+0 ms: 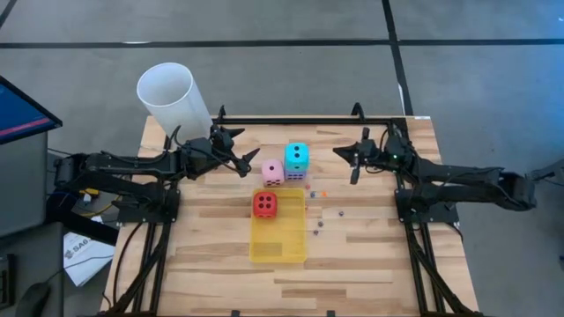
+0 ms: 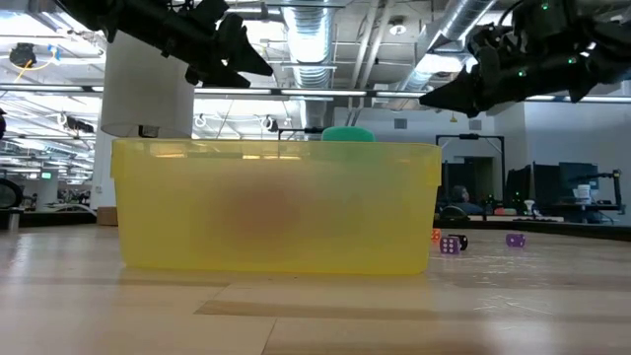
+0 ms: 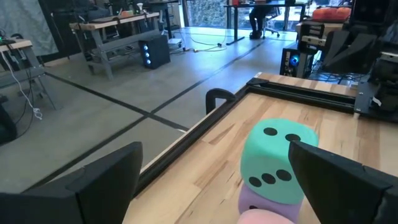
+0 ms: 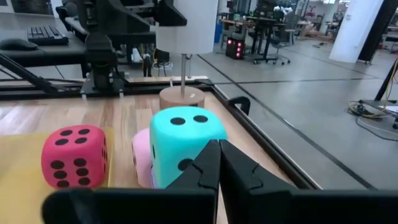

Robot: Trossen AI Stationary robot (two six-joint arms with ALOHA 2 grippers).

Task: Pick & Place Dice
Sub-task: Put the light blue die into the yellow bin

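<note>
The red die [image 1: 264,204] sits inside my yellow tray [image 1: 280,248], at the tray's far end — a soft-looking cube with rounded corners and dark pips, four of them facing up. Just beyond the tray the pink die [image 1: 272,172] rests on the table, showing one on top, and the cyan die [image 1: 297,158] stands touching it on the side toward my right arm, two pips on top. The cyan one looks foam-like and matte in my right wrist view [image 4: 186,144], with the pink cube [image 4: 142,158] half hidden behind it and the red one [image 4: 74,155] beside them.

Several tiny dice [image 1: 318,223] lie scattered on the bare wood between the tray and my right arm; from table height two small purple ones [image 2: 452,244] and an orange speck [image 2: 435,236] can be made out. I see a purple big cube under the cyan one.

The tray is translucent yellow plastic, rectangular with a flat rim. The table [image 1: 370,264] is pale planked wood edged by a dark rail. A white cylindrical lampshade [image 1: 172,95] stands at the far left corner.

My left gripper [image 1: 243,160] hovers near the pink die, fingers spread wide apart and holding nothing. My right gripper [image 1: 352,159] hangs off the cyan die's other side, its fingers pressed together — empty.

A paper [image 1: 84,255] lies on the floor by the left arm's base; its print I can't read.
</note>
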